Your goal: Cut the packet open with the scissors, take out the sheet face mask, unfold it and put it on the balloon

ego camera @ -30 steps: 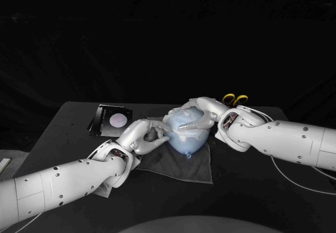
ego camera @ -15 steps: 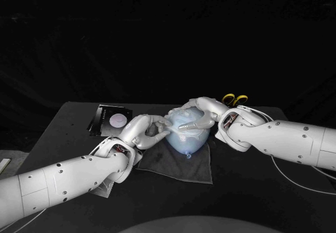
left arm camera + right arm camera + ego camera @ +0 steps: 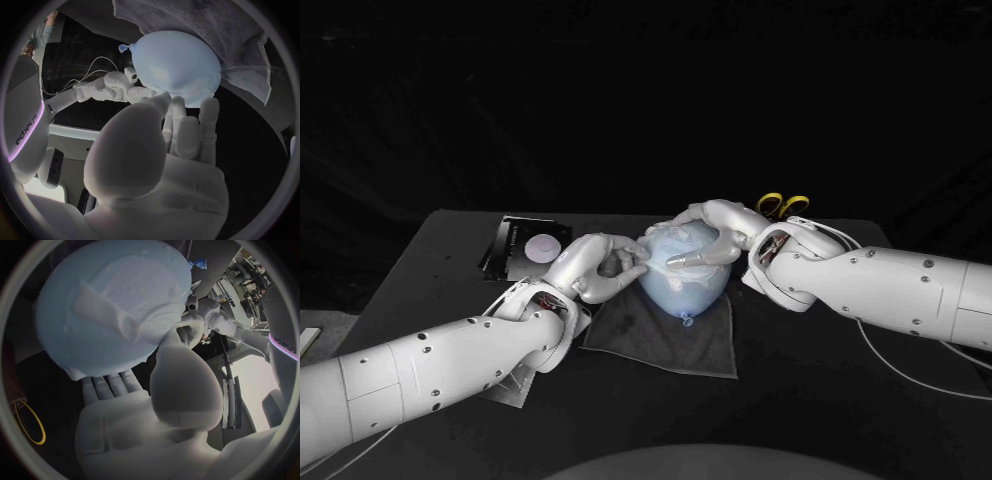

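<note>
- The black desk (image 3: 848, 340) is basically the end-of-job scene. I'd say cutting, pulling out and unfolding are all done, and only the final fit on the balloon is left.
- Grey cloth (image 3: 668, 345) is spread flat mid-desk, with the balloon lying on it.
- The pale blue balloon (image 3: 687, 285) sits between the two hands, its knot pointing to the near side.
- The sheet face mask (image 3: 100, 305) looks draped over the balloon already, as a thin filmy layer with a flap across it. It probably still needs smoothing down, and I can't tell how well it's lined up.
- The right hand (image 3: 711, 228) cradles the balloon from the far right side. Its fingers lie flat against the balloon and its thumb runs along it, so it's holding the balloon steady.
- The left hand (image 3: 596, 272) is on the balloon's left with its fingertips touching the surface. Can't tell if it's pinching the mask's edge or just pressing.
- The black packet (image 3: 528, 245) lies at the far left, well apart from the balloon.
- The scissors (image 3: 783, 204) are down at the far right behind the right hand, yellow handles poking out.
</note>
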Available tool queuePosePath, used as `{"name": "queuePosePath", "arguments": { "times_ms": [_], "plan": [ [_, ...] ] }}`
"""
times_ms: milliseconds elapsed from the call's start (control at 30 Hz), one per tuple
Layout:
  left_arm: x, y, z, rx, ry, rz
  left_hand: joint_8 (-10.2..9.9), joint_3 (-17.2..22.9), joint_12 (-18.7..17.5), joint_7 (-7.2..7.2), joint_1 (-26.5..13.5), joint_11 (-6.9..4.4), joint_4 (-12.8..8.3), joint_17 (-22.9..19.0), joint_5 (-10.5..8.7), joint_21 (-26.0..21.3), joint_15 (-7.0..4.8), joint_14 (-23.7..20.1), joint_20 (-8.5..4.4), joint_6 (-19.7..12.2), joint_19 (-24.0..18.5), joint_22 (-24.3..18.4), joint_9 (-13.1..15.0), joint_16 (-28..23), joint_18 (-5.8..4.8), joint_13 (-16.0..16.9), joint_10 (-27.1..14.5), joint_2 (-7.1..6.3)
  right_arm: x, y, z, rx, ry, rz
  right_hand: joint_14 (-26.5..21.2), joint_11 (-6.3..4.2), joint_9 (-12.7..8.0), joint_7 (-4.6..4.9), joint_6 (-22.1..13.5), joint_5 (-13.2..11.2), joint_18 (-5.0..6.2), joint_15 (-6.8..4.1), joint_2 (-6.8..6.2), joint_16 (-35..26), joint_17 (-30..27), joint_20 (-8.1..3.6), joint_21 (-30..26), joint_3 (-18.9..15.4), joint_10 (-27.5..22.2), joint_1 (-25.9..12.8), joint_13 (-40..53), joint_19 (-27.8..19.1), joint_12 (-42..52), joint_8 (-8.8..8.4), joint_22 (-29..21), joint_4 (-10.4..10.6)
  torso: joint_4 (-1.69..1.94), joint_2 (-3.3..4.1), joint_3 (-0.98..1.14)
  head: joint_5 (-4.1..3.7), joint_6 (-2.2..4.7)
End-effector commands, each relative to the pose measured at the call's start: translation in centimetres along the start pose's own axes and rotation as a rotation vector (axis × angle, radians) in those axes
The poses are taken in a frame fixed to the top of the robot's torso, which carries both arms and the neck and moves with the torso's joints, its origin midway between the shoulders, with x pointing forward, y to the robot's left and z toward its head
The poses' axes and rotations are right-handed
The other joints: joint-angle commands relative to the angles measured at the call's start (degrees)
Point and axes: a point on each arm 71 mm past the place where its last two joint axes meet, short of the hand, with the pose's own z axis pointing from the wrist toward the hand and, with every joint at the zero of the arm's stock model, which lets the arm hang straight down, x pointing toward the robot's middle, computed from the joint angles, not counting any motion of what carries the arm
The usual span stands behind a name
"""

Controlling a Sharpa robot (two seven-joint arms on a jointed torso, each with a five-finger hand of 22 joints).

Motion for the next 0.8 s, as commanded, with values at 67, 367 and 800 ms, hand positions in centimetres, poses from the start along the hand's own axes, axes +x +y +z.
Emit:
{"name": "queuePosePath", "arguments": {
  "times_ms": [67, 367, 800],
  "plan": [
    [-0.19, -0.15, -0.03, 0.012, 0.0, 0.001, 1.2, -0.2, 0.9, -0.6, 0.5, -0.89, -0.6, 0.4, -0.1, 0.4, -0.51, 0.3, -0.06, 1.9, 0.6, 0.5, 0.6, 0.4, -0.7, 0.5, -0.1, -0.19, 0.66, -0.57, -0.22, 0.03, 0.049, -0.003, -0.4, 0.52, 0.0, 1.39, 0.2, -0.3, 0.66, -0.06, 0.54, -0.1, -0.1, -0.12, 0.2, 0.1, 0.0, -0.1, 0.1, -0.4, -0.2, -0.02, 0.0, 0.0, 0.0, 0.05, -0.04, -0.07, -0.03],
    [-0.68, -0.2, -0.64, 0.041, 0.006, -0.002, 2.3, -0.3, 1.4, -1.09, 0.1, -1.32, -0.8, 0.9, -0.09, 0.9, -0.89, 0.5, -0.27, 3.2, 0.8, 1.2, 1.2, 0.7, -0.82, 0.8, -0.3, -0.17, 0.63, -0.69, -0.22, 0.033, 0.049, -0.003, -0.4, 0.58, 0.0, 1.41, 0.2, -0.4, 0.66, -0.05, 0.75, -0.1, -0.1, -0.12, 0.2, 0.2, -0.1, -0.1, 0.1, -0.3, -0.2, -0.05, 0.0, 0.0, 0.08, -0.07, -0.07, -0.08, -0.21],
    [-0.16, -0.21, -0.43, 0.042, 0.041, 0.002, 1.5, -0.7, 1.0, -0.8, -1.2, -1.09, -0.1, 0.9, -0.1, 1.0, -0.78, 0.5, -0.4, 1.5, 0.8, 1.4, 0.8, 0.8, -0.87, 0.4, -0.6, -0.69, 0.68, -0.58, -0.2, 0.031, 0.05, -0.002, -0.4, 0.67, -0.1, 1.41, 0.2, -0.4, 0.67, -0.04, 0.87, -0.1, -0.1, -0.12, 0.2, 0.4, 0.1, 0.0, 0.1, -0.4, -0.2, -0.06, -0.1, -0.1, -0.05, 0.03, -0.01, 0.13, -0.18]
  ]
}}
